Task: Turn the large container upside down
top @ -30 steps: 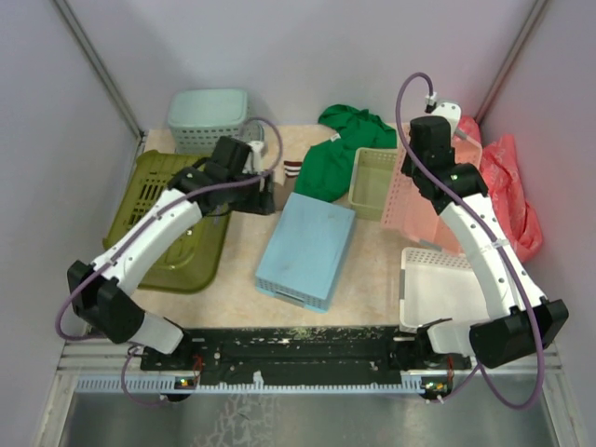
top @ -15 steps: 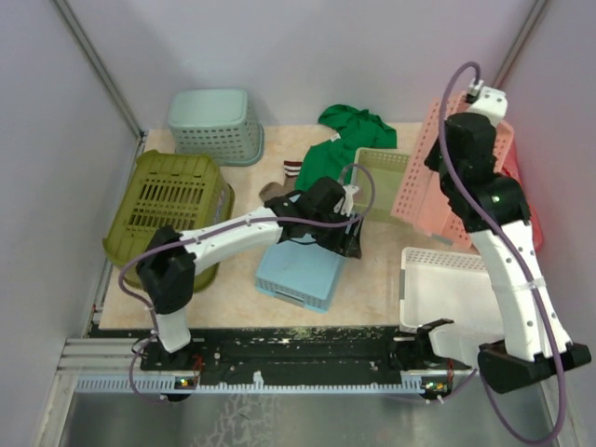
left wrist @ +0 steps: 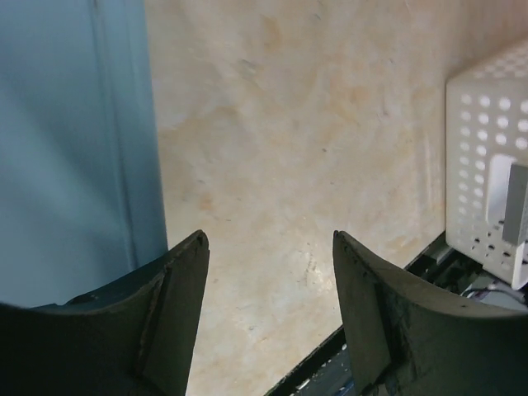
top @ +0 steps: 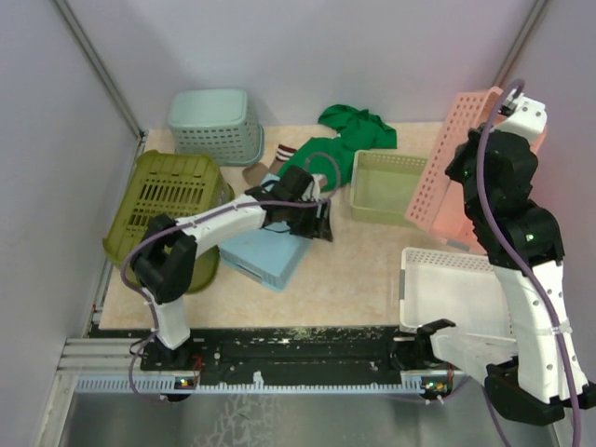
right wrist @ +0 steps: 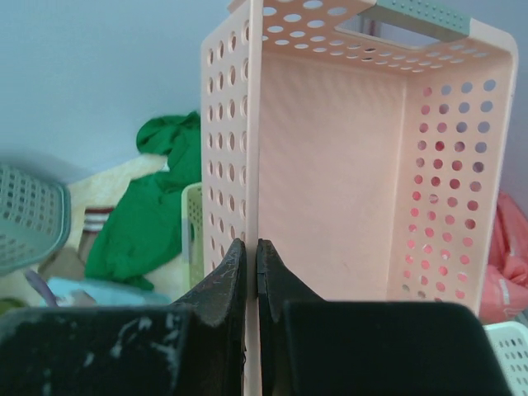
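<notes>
L gripper (left wrist: 268,247): jaws wide, nothing in them, at the R edge of flat light-blue plastic box (top: 270,250). Just L of that box: big deep olive-green slotted plastic basket (top: 166,200), tilted, slotted face up. Prob. light, stiff, slick-walled; take the rim or hook a slot. Far R of box, R gripper (right wrist: 252,252) pinches the wall of shallow pink perforated plastic tray (right wrist: 330,190), held on edge.

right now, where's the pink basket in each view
Top external: pink basket at the far right, tipped up on edge.
Left wrist: not in it.
Right wrist: fills the centre and right, its side wall pinched by the right gripper.
Shared landmark: green cloth, left of the basket in both of those views.
</notes>
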